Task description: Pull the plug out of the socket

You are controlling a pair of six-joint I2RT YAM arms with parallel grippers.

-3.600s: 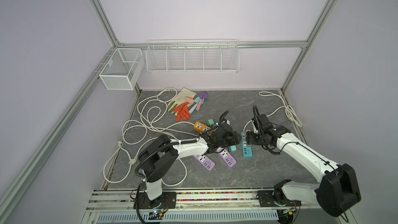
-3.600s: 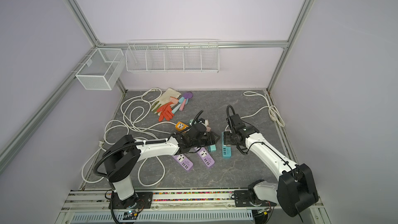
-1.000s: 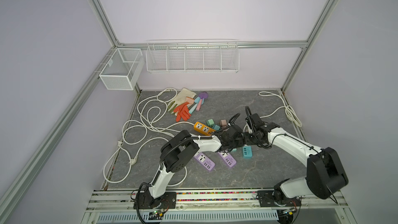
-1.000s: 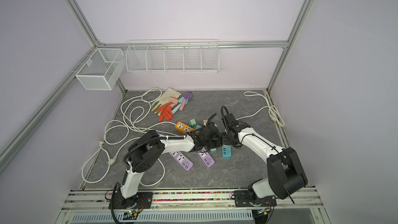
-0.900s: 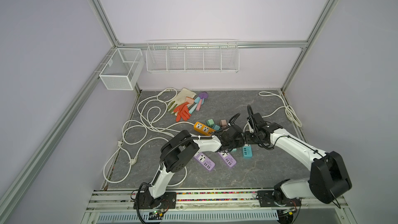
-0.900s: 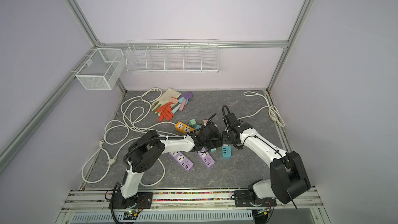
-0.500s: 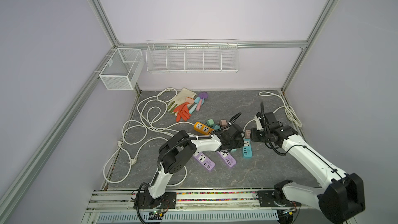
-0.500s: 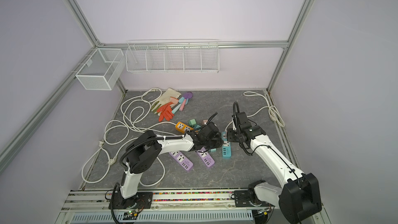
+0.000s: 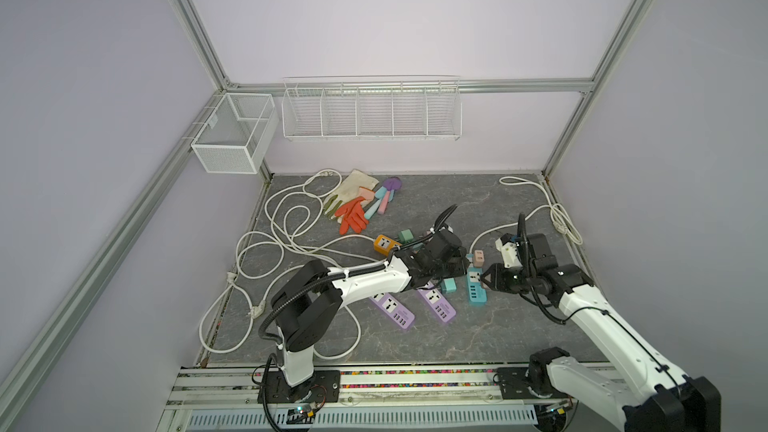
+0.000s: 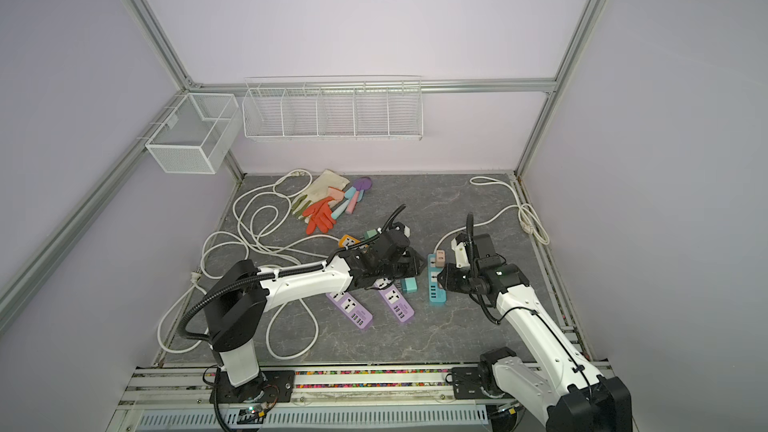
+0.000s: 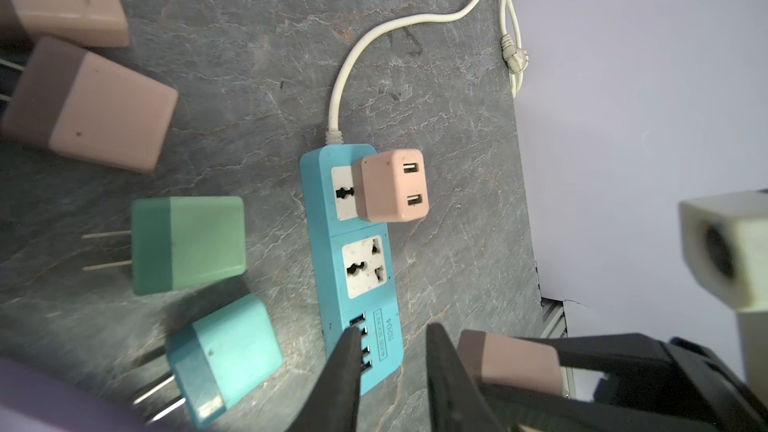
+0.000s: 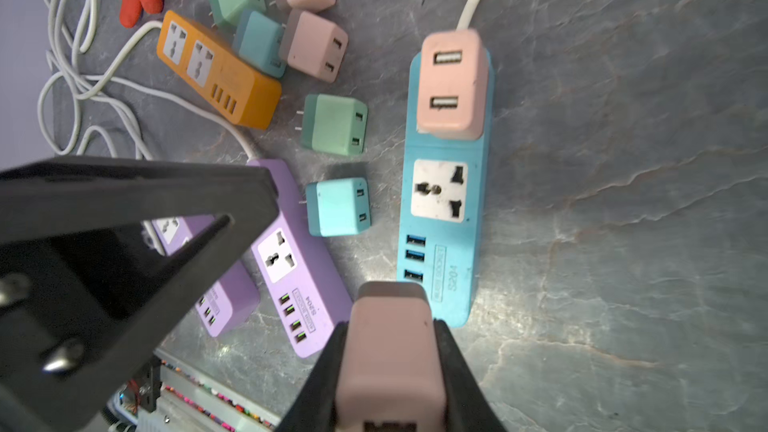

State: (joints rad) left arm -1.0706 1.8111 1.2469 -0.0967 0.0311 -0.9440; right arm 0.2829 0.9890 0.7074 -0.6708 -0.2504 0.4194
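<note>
A blue socket strip lies flat on the grey floor. One pink plug sits in its socket nearest the cord, and the middle socket is empty. My right gripper is shut on a second pink plug, held free above the strip's USB end. My left gripper hovers over that same end. Its jaws stand slightly apart with nothing between them.
Loose green, teal and pink plugs lie left of the strip. An orange strip, two purple strips, gloves and looping white cables fill the left. Wire baskets hang on the back wall.
My right arm has swung its wrist rightward, away from the left gripper, carrying the pink plug. The left jaws have parted a little.
</note>
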